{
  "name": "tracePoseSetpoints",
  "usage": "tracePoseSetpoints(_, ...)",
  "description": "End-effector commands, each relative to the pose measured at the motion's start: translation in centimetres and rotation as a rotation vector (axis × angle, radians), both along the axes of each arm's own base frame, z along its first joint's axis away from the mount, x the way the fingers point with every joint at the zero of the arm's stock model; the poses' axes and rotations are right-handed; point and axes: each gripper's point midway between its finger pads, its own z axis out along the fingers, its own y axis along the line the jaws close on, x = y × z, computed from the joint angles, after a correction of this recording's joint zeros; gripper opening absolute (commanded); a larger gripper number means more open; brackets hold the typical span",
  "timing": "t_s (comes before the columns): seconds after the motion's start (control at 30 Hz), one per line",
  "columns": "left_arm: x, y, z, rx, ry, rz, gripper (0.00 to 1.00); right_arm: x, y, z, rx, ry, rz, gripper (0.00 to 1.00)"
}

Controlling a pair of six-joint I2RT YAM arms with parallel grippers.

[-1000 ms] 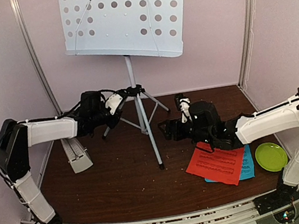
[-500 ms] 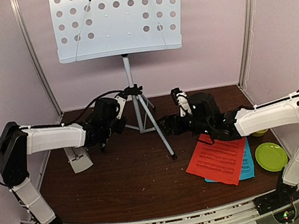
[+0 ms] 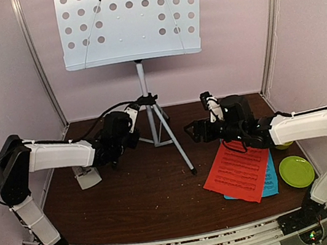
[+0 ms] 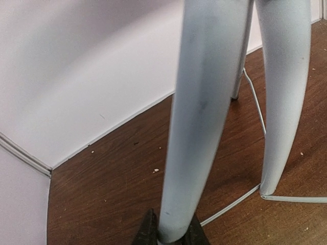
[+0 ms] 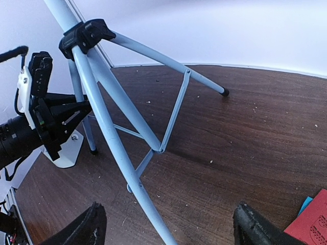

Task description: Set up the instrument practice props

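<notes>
The pale-blue perforated music-stand desk [image 3: 128,19] stands upright on its silver tripod [image 3: 142,79] with a black joint [image 3: 146,99] at the back of the table. My left gripper [image 3: 131,120] is shut on the tripod's left leg [image 4: 199,127], jaws pressed on both sides of it [image 4: 176,232]. My right gripper [image 3: 193,131] is open and empty, just right of the front leg [image 5: 117,138], fingers wide apart [image 5: 171,229]. The red page [image 3: 237,173] lies on the blue page [image 3: 271,181] at the right front. The pale-grey metronome [image 3: 86,175] stands behind my left arm.
A lime-green plate [image 3: 297,171] lies at the right front, a lime-green bowl [image 3: 284,145] peeks out behind my right arm. Pale walls close in the brown table [image 3: 139,207] on three sides. The front tripod foot [image 3: 193,170] reaches toward mid-table.
The stand has turned about its pole, staying in about the same place. My left gripper turned with the leg. My right gripper drew back to the right of the front leg.
</notes>
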Motion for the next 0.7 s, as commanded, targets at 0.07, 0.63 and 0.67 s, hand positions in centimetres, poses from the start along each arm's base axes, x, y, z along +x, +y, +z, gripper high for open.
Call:
tracePoseSetpoints(0.07,-2.5,-6.8,-0.9,-0.203,0.073,-0.318,0.0,-0.7,-2.2,0.0,0.031,0.03,-0.01,0.86)
tracePoseSetpoints(0.63,-6.3,-4.5,-1.5,-0.212,0.112,-0.365,0.0,-3.6,-7.3,-2.4,0.023,0.156,-0.125,0.84)
tracePoseSetpoints(0.67,-6.3,-4.5,-1.4,-0.209,0.109,-0.371,0.0,-3.8,-7.5,-2.8,0.023,0.176,-0.135,0.84)
